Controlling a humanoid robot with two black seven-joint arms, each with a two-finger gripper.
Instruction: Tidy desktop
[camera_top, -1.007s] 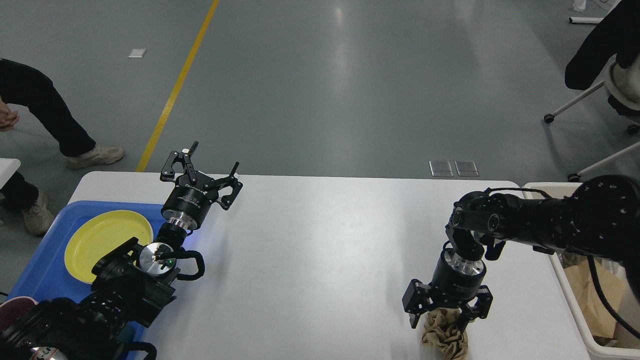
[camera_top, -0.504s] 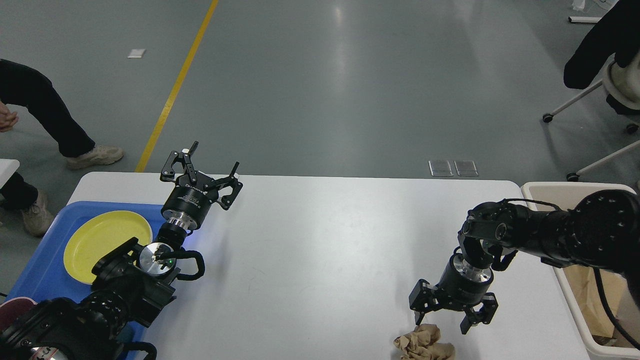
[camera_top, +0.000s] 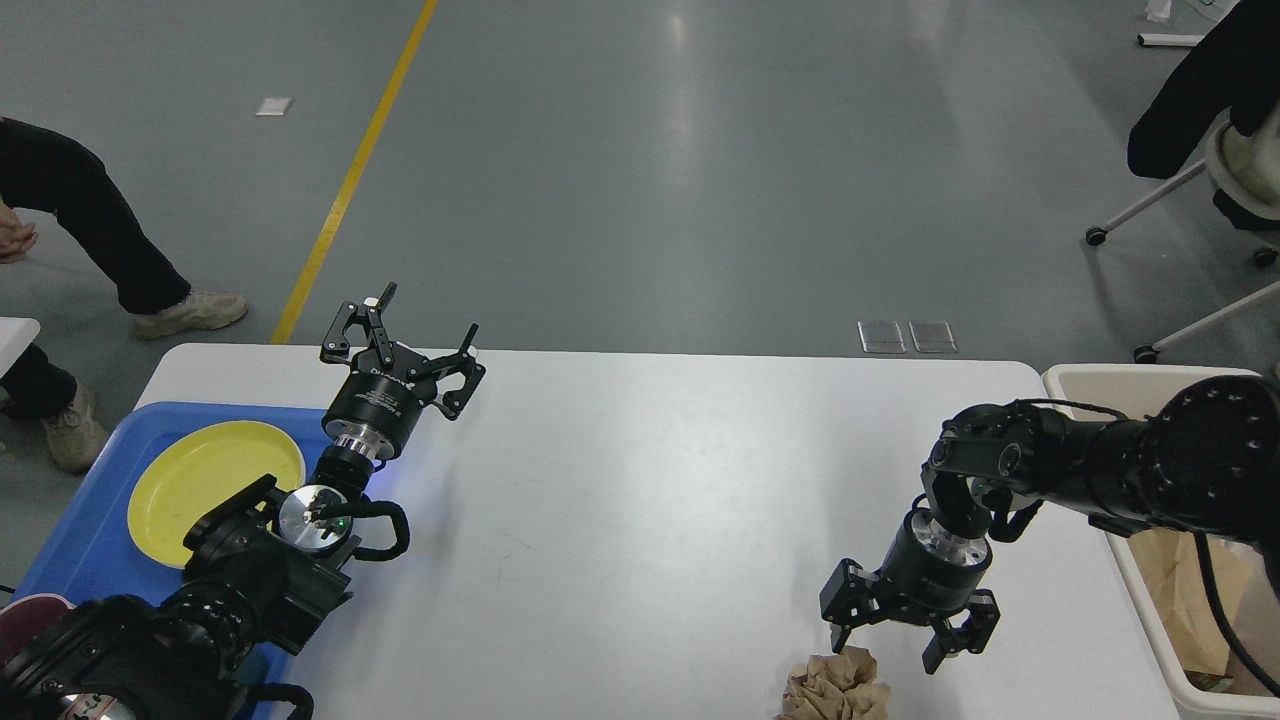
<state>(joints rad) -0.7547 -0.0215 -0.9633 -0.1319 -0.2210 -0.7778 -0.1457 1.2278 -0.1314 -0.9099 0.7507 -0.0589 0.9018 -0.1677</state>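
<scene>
White desktop (camera_top: 640, 500) fills the lower half of the view. Right gripper (camera_top: 910, 648) hangs wide and empty, crumpled brown paper (camera_top: 835, 688) just below-left at the near edge, beige bin (camera_top: 1080, 378) rightward. Left gripper (camera_top: 415, 340), splayed too, sits far off.

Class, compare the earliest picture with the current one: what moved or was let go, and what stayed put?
The right claw has moved off the crumpled brown paper. It was open over the wad; now it is still open, shifted slightly right, with the paper lying on the desktop at the near edge, shifted left. The left claw, yellow plate and blue tray are unchanged.
</scene>
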